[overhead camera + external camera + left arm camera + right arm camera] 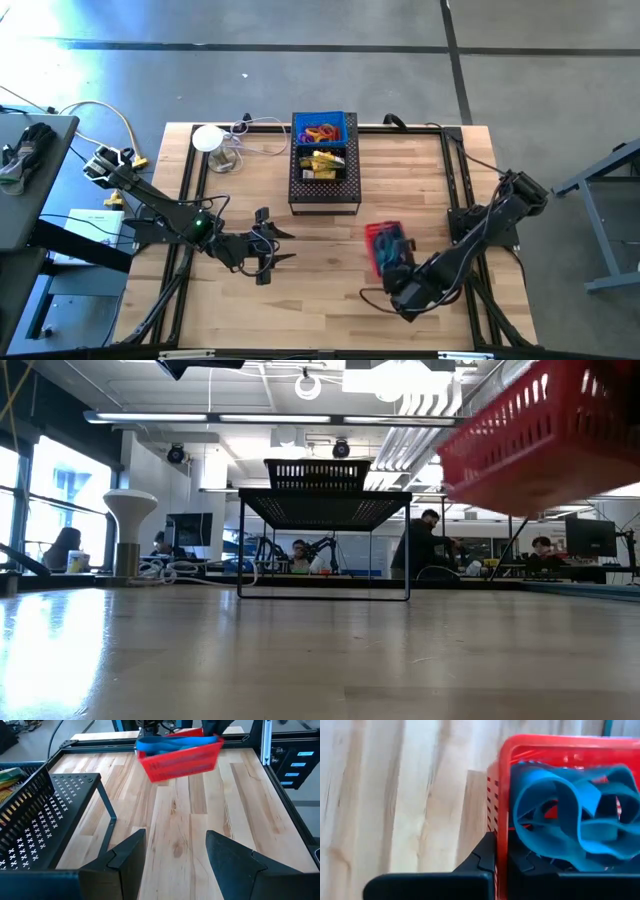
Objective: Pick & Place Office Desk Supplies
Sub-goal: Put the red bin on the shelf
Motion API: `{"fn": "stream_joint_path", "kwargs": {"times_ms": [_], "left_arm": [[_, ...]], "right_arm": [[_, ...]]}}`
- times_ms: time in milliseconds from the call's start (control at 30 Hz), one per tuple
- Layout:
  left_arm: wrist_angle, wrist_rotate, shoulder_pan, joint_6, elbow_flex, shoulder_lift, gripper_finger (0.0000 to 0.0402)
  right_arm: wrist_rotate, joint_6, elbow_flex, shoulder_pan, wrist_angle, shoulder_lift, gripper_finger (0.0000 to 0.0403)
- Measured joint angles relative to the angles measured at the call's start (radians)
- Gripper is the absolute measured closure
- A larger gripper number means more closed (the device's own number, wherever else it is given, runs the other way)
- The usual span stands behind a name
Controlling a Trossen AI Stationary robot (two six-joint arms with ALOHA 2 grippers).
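My right claw is clenched on the rim of the red basket of wide blue bands, lifting it clear of the counter for carrying toward the far black rack. My left claw hangs released, waiting.

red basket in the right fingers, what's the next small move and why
Probably carry the red basket toward the black mesh rack. The right gripper is shut on its wall, it hangs tilted above the table, and the blue basket already sits on that rack.
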Motion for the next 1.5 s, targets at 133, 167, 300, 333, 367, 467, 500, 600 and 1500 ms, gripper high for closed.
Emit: {"fn": "stream_joint_path", "kwargs": {"times_ms": [133,167,300,333,367,467,500,600,1500], "left_arm": [[0.000,0.003,0.000,-0.002,0.000,0.000,0.0204],[0.000,0.012,0.000,-0.002,0.000,0.000,0.0204],[-0.001,0.061,0.000,-0.002,0.000,0.000,0.0204],[0.000,0.071,0.000,-0.002,0.000,0.000,0.0204],[-0.001,0.079,0.000,-0.002,0.000,0.000,0.0204],[0.000,0.128,0.000,-0.002,0.000,0.000,0.0204],[0.000,0.150,0.000,-0.002,0.000,0.000,0.0204],[0.000,0.229,0.000,-0.002,0.000,0.000,0.0204],[0.206,0.314,0.133,0.183,0.000,0.092,0.0204]], "right_arm": [[0.021,-0.198,0.048,0.001,0.002,0.000,0.0399],[0.027,-0.240,0.057,0.002,0.006,0.000,0.0399],[0.077,-0.395,0.076,-0.010,0.065,0.000,0.0399],[0.083,-0.439,0.078,-0.018,0.079,0.000,0.0399],[0.087,-0.492,0.081,-0.027,0.089,0.000,0.0399],[0.108,-0.653,0.090,-0.062,0.126,0.000,0.0399],[0.113,-0.707,0.091,-0.078,0.139,0.000,0.0399],[0.102,-0.864,0.091,-0.132,0.165,0.000,0.0399],[-0.138,-1.473,0.090,-0.529,0.313,0.000,0.0399]]}}
